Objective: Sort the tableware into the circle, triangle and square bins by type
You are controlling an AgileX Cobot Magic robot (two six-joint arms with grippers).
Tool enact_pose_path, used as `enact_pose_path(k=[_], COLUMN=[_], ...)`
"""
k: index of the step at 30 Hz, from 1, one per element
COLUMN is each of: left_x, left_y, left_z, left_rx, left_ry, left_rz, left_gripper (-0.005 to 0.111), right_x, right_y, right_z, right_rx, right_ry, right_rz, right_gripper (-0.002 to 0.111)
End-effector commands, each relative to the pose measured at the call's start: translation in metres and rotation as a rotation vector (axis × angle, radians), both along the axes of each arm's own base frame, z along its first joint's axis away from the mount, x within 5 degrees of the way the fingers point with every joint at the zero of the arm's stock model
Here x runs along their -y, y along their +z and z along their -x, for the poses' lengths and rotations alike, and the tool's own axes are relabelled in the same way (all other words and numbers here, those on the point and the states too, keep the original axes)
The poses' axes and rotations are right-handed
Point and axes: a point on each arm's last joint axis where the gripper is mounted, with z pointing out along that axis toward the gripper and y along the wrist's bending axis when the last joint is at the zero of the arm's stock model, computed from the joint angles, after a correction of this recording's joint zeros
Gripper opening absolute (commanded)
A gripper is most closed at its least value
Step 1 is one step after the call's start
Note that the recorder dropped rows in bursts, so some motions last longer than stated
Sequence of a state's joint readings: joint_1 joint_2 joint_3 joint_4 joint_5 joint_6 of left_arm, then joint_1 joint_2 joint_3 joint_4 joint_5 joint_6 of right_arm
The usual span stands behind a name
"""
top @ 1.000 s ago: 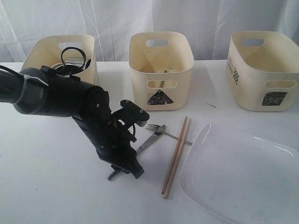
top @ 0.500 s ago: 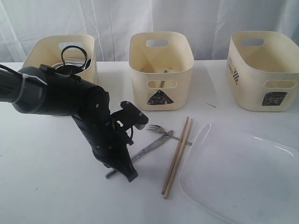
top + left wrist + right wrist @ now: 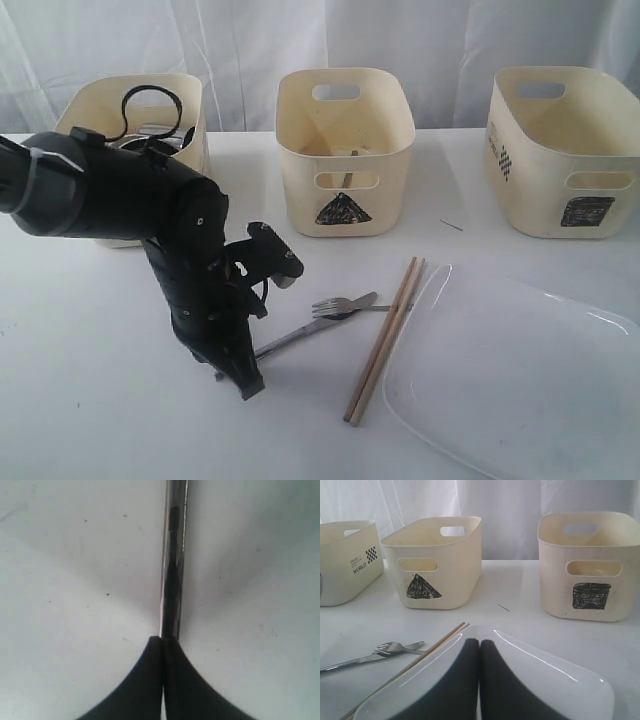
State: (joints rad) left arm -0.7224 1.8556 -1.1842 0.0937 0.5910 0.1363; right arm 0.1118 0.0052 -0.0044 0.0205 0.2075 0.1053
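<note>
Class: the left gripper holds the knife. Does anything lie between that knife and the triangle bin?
Yes. The fork crosses the far end of the knife, seemingly touching it, on the side toward the triangle bin. Beyond the fork, only bare table lies before the bin. The left gripper is shut on the knife.

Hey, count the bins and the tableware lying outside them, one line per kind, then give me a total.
bins: 3 (left bin, triangle bin, square bin)
chopsticks: 2
fork: 1
knife: 1
plate: 1
total: 8
</note>
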Motion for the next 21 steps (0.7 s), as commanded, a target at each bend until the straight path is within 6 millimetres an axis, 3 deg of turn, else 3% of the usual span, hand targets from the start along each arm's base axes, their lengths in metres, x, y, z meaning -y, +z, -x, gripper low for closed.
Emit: enact_pose_path(k=[1, 5, 9, 21], left_x=[-0.001, 0.001, 0.002, 0.014], left_y=[0.011, 0.017, 0.018, 0.020], left_z=[0.000, -0.001, -0.001, 0.005], left_rx=[0.038, 0.072, 0.078, 0.047], left_ry=[0.006, 0.009, -0.023, -0.158], left_rz=[0.039, 0.078, 0.083, 0.197], left_gripper=[0.002, 0.026, 0.042, 0.043], right_x=[0.000, 0.000, 0.000, 0.000], right_y=[-0.001, -0.001, -0.001, -0.001], right_z=[0.000, 0.000, 0.000, 0.000], right_rx=[0.005, 0.005, 0.005, 0.005], right_ry=[-0.003, -0.003, -0.003, -0.003], right_rz=[0.004, 0.001, 0.001, 0.001], right_gripper=[0.000, 0.000, 0.000, 0.000])
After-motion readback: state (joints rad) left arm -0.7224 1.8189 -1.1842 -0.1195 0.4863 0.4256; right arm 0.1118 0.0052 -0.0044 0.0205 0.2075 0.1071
